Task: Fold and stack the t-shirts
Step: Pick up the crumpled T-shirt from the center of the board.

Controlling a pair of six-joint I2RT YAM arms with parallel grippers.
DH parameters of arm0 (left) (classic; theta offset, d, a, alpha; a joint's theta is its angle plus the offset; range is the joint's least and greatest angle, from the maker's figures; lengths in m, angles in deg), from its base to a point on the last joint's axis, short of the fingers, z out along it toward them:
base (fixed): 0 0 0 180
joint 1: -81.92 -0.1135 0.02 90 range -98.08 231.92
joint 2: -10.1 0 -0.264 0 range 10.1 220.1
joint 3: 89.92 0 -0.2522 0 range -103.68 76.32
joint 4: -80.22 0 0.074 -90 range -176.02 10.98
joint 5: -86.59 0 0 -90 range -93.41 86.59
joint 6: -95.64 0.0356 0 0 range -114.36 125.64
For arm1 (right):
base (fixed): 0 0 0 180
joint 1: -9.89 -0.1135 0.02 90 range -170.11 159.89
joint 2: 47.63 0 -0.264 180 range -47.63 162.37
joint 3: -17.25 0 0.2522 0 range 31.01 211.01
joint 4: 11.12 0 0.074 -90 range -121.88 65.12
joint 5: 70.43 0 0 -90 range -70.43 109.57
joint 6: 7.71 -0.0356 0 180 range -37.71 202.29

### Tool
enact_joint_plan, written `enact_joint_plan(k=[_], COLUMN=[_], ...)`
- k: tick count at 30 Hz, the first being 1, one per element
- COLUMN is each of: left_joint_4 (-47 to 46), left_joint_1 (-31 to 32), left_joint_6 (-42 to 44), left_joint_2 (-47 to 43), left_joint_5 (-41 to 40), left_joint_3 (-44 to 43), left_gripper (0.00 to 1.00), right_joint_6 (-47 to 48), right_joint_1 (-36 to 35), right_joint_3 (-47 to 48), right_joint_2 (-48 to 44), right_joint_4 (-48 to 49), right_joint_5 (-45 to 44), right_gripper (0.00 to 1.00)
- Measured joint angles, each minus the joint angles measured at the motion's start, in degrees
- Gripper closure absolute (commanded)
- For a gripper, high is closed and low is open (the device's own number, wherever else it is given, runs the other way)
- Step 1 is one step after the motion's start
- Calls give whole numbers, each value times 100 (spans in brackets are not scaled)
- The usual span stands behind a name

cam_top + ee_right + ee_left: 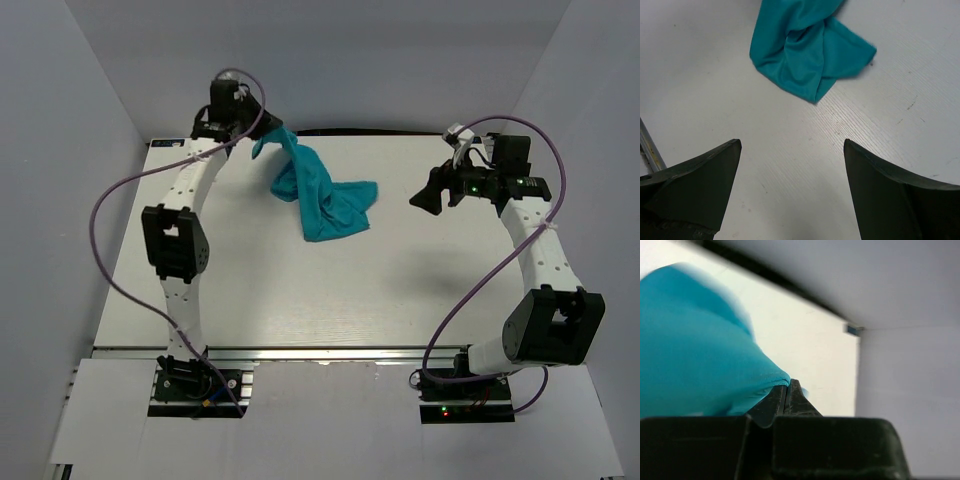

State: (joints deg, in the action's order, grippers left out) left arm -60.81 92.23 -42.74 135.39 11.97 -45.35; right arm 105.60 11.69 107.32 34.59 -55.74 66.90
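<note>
We are gripping a fold of the teal t-shirt with the left gripper, its jaws pressed shut on the fabric, at the upper left of the top view. The shirt is hanging from that grip and trailing down onto the white desk, where its crumpled lower part is lying near upper centre. We are holding the right gripper at upper right, jaws spread wide, apart from the shirt.
</note>
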Motion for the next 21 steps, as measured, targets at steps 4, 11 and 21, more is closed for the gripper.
enact_joint_plan(k=[4,11,21], left_joint_4=[4,-175,-774], left_joint_1=[42,94,186], left_joint_6=[256,258,-435], left_joint_2=[-1036,-1482,-1670], left_joint_5=[50,269,435], left_joint_3=[-203,-1606,-1679], left_gripper=[100,100,100], right_joint_6=[-81,-376,-1198], right_joint_1=[-24,-256,-1082], right_joint_3=[-35,-35,-35], right_joint_2=[0,-2,-68], right_joint_4=[90,540,1958], right_joint_5=[203,439,483], right_gripper=[11,11,11])
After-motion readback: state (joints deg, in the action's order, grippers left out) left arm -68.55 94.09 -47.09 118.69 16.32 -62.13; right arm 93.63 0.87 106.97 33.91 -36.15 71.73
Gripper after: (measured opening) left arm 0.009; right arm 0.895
